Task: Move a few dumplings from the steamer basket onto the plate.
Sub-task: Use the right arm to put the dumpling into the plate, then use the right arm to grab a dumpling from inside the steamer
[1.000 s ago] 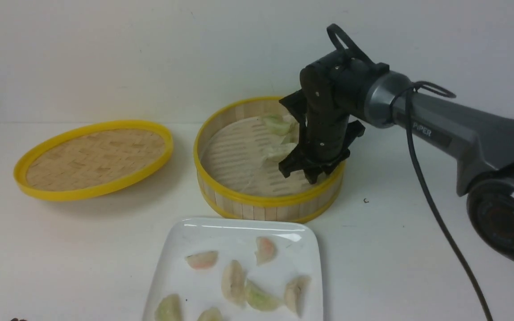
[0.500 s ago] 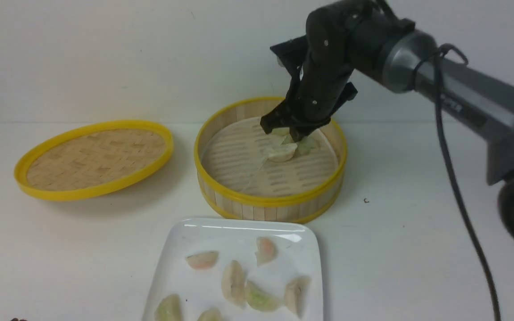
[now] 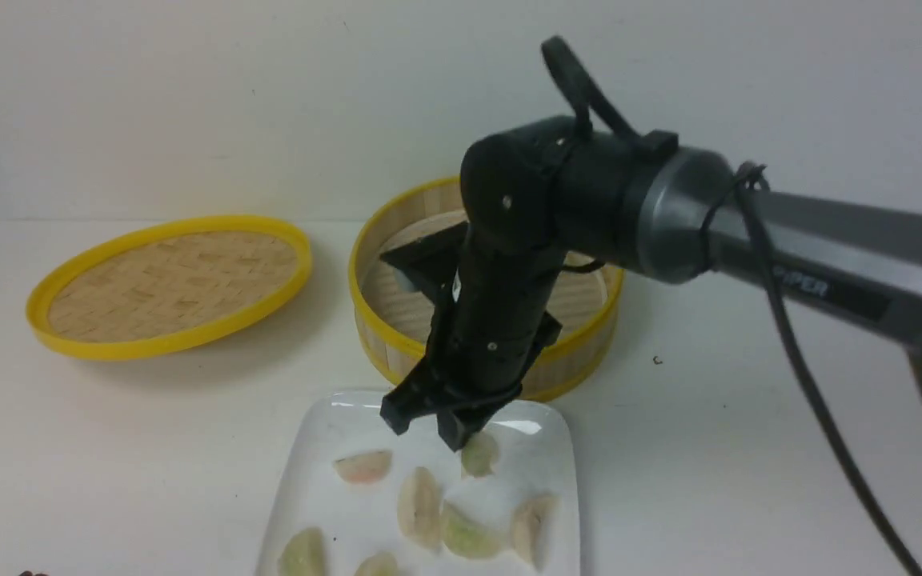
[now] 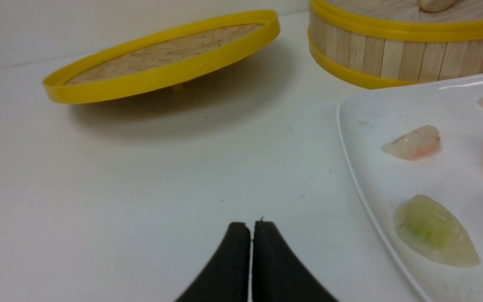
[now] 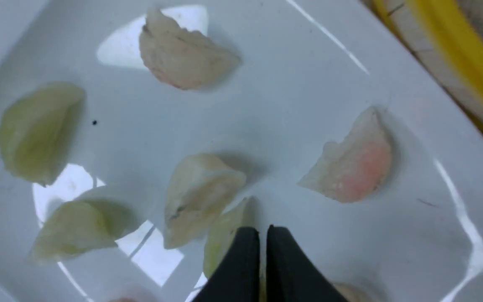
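My right gripper hangs low over the far edge of the white square plate. Its jaws are nearly closed on a pale green dumpling, which shows beside and between the black fingertips in the right wrist view. Several dumplings lie on the plate, among them a pink-tinged one and a cream one. The steamer basket stands behind the plate, its inside mostly hidden by the arm. My left gripper is shut and empty, low over the table to the left of the plate.
The flat yellow-rimmed woven lid lies tilted on the table left of the basket, and also shows in the left wrist view. The right arm crosses over the basket, and its cable hangs to the right of it. A small dark speck lies right of the basket.
My right gripper rose out of the steamer basket with a green dumpling and came toward me and down, to just above the plate's far edge. The plate's other dumplings have not moved.
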Robot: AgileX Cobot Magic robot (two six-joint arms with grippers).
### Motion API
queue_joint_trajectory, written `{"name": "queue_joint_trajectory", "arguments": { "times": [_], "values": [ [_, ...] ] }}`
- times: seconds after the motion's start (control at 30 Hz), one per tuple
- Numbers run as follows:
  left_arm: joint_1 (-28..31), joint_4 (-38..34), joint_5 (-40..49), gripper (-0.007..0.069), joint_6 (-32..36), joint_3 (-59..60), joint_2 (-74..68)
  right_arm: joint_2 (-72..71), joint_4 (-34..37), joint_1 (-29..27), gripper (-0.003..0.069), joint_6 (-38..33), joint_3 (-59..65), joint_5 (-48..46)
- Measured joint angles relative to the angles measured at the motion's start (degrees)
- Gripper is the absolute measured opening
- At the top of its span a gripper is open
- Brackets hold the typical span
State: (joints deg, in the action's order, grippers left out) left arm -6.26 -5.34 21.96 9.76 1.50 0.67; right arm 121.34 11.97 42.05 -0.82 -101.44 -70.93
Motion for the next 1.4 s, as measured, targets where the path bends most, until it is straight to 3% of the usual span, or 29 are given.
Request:
{"name": "queue_joint_trajectory", "arguments": {
  "times": [0.13,0.23,0.3,0.43,0.57,0.83,1.0,1.1,1.2,1.23,1.27,1.3,1.33,1.4],
  "values": [
    [0.0,0.0,0.0,-0.0006,0.0,0.0,0.0,1.5,-0.1,0.1,0.0134,0.0,0.0,0.2],
    [0.0,0.0,0.0,-0.0006,0.0,0.0,0.0,1.5,-0.3,0.1,0.0285,-0.1,-2.3,0.1],
    [0.0,0.0,0.0,-0.0006,0.0,0.0,0.0,1.5,-3.2,0.1,0.0411,-0.5,-6.0,0.1],
    [0.0,0.0,0.0,-0.0006,0.0,0.0,0.0,2.6,-12.0,-1.8,0.0562,3.7,-15.2,0.3],
    [0.0,0.0,0.0,-0.0006,0.0,0.0,0.0,7.9,-15.0,-6.8,0.06,6.3,-24.3,0.6],
    [0.0,0.0,0.0,-0.0006,0.0,0.0,0.0,20.3,-16.4,-12.4,0.0601,7.6,-32.8,3.5],
    [0.0,0.0,0.0,-0.0006,0.0,0.0,0.0,22.9,-14.1,-12.5,0.0571,6.7,-33.7,8.5],
    [0.0,0.0,0.0,-0.0006,0.0,0.0,0.0,23.6,-12.0,-12.5,0.0493,5.7,-33.7,9.5],
    [0.0,0.0,0.0,-0.0006,0.0,0.0,0.0,23.6,-11.4,-12.8,0.0261,5.2,-34.0,8.6],
    [0.0,0.0,0.0,-0.0006,0.0,0.0,0.0,23.6,-11.3,-12.8,0.0243,5.2,-34.1,8.5],
    [0.0,0.0,0.0,-0.0006,0.0,0.0,0.0,23.4,-10.9,-12.9,0.0136,5.2,-34.2,7.3],
    [0.0,0.0,0.0,-0.0006,0.0,0.0,0.0,23.3,-10.4,-12.9,0.0076,5.1,-34.2,6.0],
    [0.0,0.0,0.0,-0.0006,0.0,0.0,0.0,22.7,-10.0,-12.9,0.0027,5.0,-34.2,3.6],
    [0.0,0.0,0.0,-0.0006,0.0,0.0,0.0,21.6,-9.5,-12.9,0.0,4.8,-34.1,0.8]
  ]
}}
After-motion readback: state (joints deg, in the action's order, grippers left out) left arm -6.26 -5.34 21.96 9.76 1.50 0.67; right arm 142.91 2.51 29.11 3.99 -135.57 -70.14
